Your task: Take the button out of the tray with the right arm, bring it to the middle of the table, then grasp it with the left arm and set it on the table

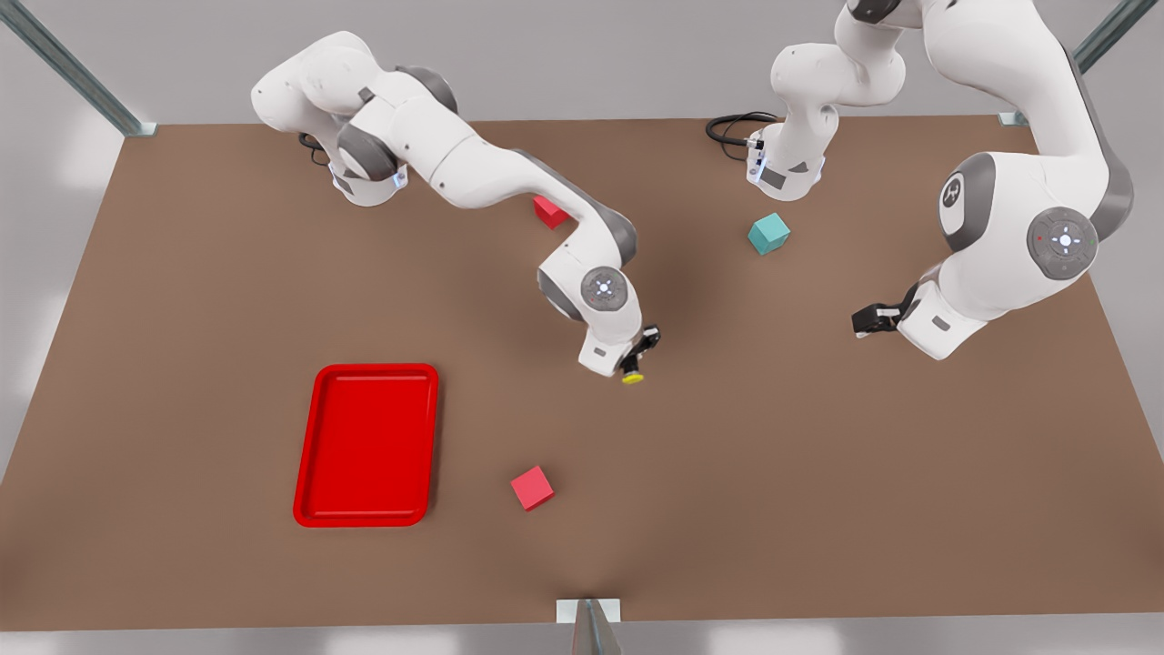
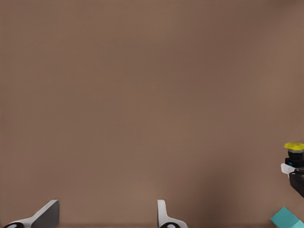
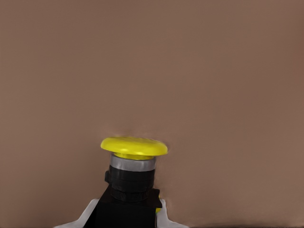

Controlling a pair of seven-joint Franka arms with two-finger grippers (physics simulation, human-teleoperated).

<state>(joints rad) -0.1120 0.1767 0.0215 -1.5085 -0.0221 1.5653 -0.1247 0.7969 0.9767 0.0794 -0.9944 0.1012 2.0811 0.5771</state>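
Two claws are set for a handover. The button [image 1: 632, 374] is clamped by its dark body in the right claw [image 1: 637, 362], yellow cap outward, above the middle of the counter [image 1: 818, 455], well clear of the tray [image 1: 314, 455] at eight o'clock. At three o'clock the left claw [image 1: 868, 320] is held with fingers [image 2: 47, 214] apart, seemingly waiting. Bare counter lies between them; the teal cube [image 1: 769, 233] sits off the path.

Pale grey floor [image 1: 55, 164] (soft light patches), metal posts [image 1: 77, 73] at corners
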